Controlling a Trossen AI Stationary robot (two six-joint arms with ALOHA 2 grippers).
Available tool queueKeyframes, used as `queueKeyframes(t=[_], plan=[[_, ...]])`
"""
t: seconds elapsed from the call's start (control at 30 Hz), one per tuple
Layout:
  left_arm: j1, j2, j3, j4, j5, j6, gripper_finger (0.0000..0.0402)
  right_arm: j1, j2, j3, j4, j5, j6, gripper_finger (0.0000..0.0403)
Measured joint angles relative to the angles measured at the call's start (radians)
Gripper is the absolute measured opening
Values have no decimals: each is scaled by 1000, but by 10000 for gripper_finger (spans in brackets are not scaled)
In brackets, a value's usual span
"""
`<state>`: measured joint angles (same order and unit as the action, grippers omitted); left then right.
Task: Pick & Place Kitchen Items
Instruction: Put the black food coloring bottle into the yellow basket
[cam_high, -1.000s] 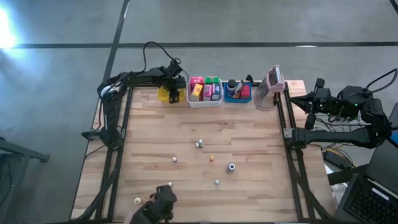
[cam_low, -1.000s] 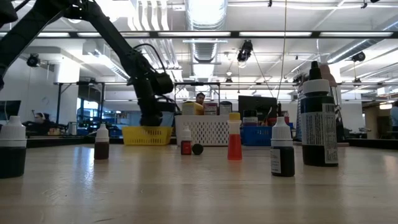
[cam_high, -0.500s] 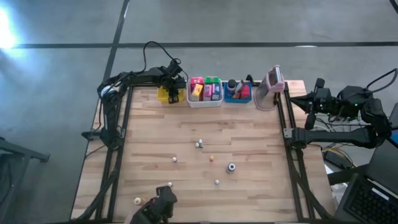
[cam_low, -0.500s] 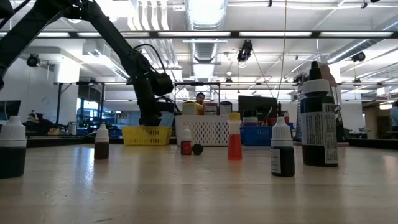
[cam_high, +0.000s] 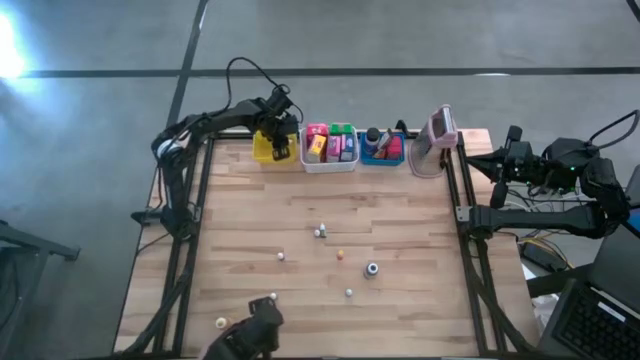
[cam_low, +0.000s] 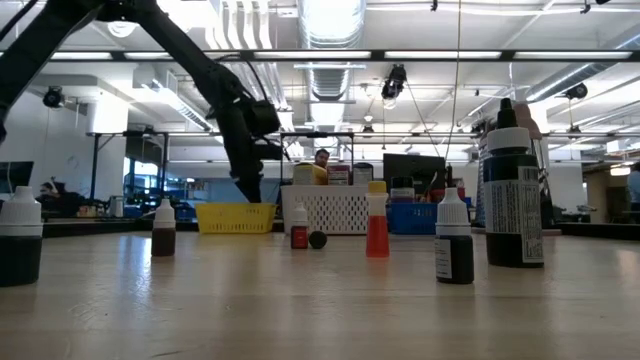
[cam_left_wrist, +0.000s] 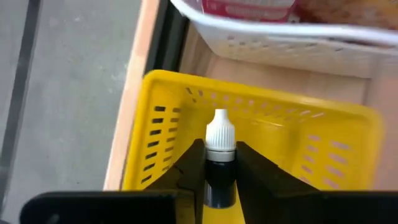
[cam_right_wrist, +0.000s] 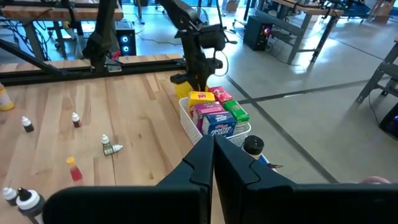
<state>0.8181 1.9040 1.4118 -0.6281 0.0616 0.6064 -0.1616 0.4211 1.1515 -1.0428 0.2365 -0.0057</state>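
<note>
Pale wooden plank table (cam_high: 320, 205), perforated yellow plastic bin (cam_left_wrist: 261, 134), smooth white-capped dark plastic bottle (cam_left_wrist: 219, 165)

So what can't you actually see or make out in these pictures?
- High view: the small bottles on the table are too tiny to read.
- Left wrist view: the left gripper covers the lower part of its white-capped bottle.
- Low view: the white bin hides the lower part of its contents.
- High view: a dark object is cut off by the bottom edge.
</note>
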Motion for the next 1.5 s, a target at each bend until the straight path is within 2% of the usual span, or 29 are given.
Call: queueKeyframes(t=[0.3,0.4,0.53,0.63,0.73,0.83,0.93,1.03,1.13,1.23,1.37,1.5], plan=[[-4,-163,1,-86,23,-106,66,0,0,0,0,0,-1,8],[-4,-244,-27,-87,128,-171,65,0,0,0,0,0,2,8],[-31,-368,-106,-19,358,-277,65,0,0,0,0,0,0,8],[-92,-471,-238,138,480,-352,65,0,0,0,0,0,1,8],[-179,-576,-422,380,483,-448,65,0,0,0,0,0,-1,8],[-270,-670,-648,735,461,-592,65,0,0,0,0,0,2,8],[-369,-710,-878,1133,348,-711,65,0,0,0,0,0,-2,8],[-462,-693,-1049,1429,177,-748,65,0,0,0,0,0,3,8],[-519,-646,-1123,1559,71,-750,65,0,0,0,0,0,-2,8],[-534,-579,-1111,1575,52,-750,65,0,0,0,0,0,3,8],[-534,-448,-1034,1595,53,-748,65,0,0,0,0,0,-2,8],[-534,-275,-974,1735,94,-739,65,0,0,0,0,0,2,8]])
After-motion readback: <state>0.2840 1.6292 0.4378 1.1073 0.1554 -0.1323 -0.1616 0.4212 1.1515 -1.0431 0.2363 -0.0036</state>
